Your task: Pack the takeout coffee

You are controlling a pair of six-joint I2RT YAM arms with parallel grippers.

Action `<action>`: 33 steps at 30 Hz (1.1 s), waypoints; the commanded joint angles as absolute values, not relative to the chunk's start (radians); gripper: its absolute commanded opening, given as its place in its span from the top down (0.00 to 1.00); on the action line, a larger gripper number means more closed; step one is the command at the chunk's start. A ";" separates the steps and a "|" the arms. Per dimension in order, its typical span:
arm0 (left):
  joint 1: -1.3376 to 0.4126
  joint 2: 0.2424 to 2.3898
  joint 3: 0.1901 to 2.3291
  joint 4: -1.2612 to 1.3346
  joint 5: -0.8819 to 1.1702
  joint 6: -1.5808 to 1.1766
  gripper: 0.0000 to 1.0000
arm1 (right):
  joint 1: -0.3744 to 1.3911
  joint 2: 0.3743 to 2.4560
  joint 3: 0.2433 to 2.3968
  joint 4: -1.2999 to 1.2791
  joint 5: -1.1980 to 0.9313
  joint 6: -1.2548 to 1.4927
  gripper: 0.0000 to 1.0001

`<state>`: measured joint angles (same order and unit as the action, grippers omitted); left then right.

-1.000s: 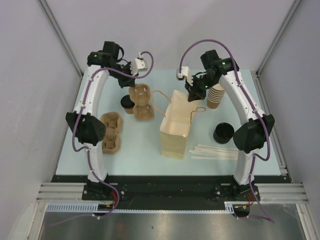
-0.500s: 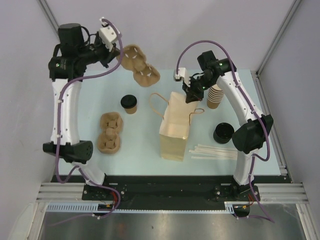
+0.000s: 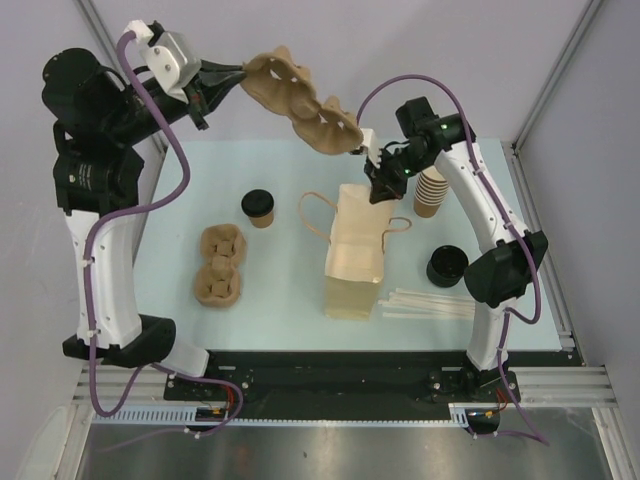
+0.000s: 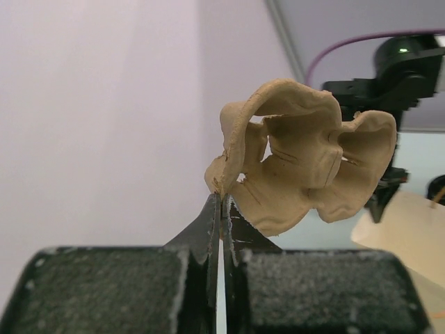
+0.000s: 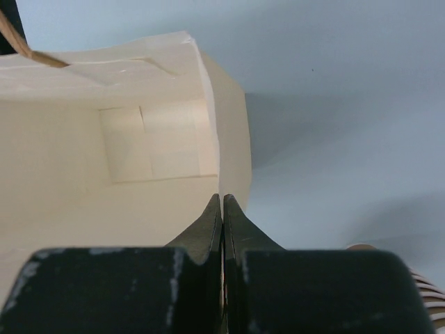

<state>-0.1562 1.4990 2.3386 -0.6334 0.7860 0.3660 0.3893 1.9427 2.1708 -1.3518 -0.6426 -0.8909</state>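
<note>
Packing barely begun: on the worktop [image 3: 280,300] the open paper bag [image 3: 352,255] has its far rim pinched by the right pincer [image 3: 378,185]. Left pincer [image 3: 235,75] grips the pulp cup carrier [image 3: 300,100] by its edge, raised beyond the bag. Takeout coffee [image 3: 259,208] stands left of the bag, untouched; neither is loaded yet.

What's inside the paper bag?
The paper bag shows only bare walls and folded bottom; nothing visible inside. The right gripper, pinching its rim, hides the nearest part.
</note>
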 commanded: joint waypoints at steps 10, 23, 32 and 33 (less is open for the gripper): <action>-0.337 1.431 2.244 -0.848 0.819 0.537 1.00 | 0.391 1.947 2.238 -1.437 -0.715 -0.769 1.00; -0.587 1.439 2.160 -0.997 0.598 0.724 1.00 | 0.429 1.979 2.261 -1.447 -0.646 -0.611 1.00; -0.661 1.469 2.158 -1.107 0.483 0.836 1.00 | 0.457 1.991 2.299 -1.447 -0.601 -0.554 0.99; -0.669 1.471 2.157 -1.117 0.474 0.850 1.00 | 0.463 1.994 2.304 -1.450 -0.595 -0.549 0.97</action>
